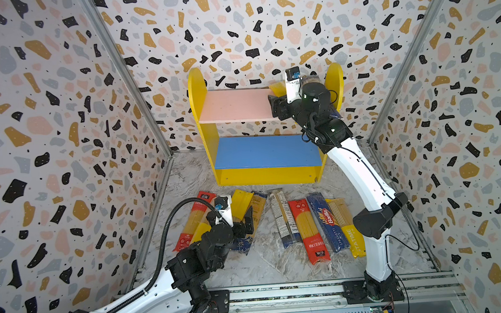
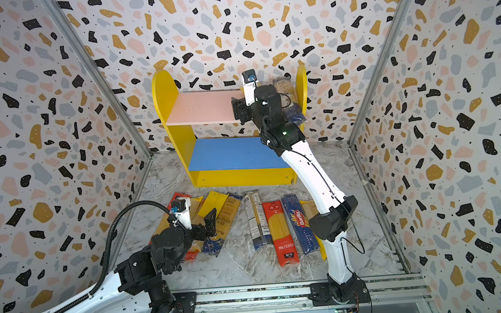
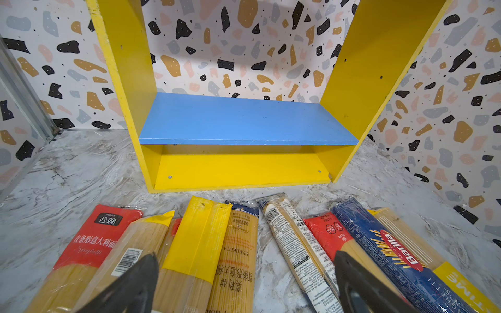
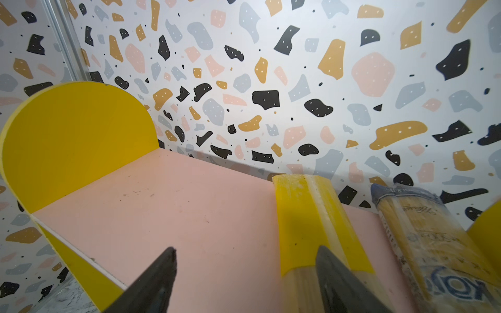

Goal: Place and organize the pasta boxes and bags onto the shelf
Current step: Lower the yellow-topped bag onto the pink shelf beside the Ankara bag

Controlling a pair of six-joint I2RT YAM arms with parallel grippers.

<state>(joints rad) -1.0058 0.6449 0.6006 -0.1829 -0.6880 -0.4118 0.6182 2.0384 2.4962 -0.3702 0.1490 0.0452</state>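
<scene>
Shelf: small two-tier wooden shelf with yellow round-topped side panels (image 1: 198,106), at the back of the grey marbled worktop (image 1: 280,268). Nothing lies on the blue lower board (image 1: 266,150).
Stocked: two packs lie side by side at the right end of the pink upper board (image 1: 234,104). They are a clear spaghetti pack with a yellow end (image 4: 306,216) and a clear pack with a dark-blue end (image 4: 423,233).
Remaining: the other packs lie in a row on the worktop in front of the shelf, the blue "Barilla" pack (image 1: 327,221) among them.
Right pincer (image 4: 245,248): jaws spread, bare pink board and part of the yellow-ended pack between them. One finger overlaps the yellow end; contact cannot be told.
Left pincer (image 3: 245,254): spread wide, well above the row, holding nothing. Below it lie a yellow-topped pack (image 3: 198,238) and a tan printed pack (image 3: 238,257).
Step (judged): right arm leaving the shelved packs; left arm lining up a pick.
Method: back the right pincer out along the packs' length so the finger does not skew them. Centre the left pincer on one pack and grip it near mid-length.
Risk: neighbouring packs overlap, so two may be caught. The film looks slippery.
</scene>
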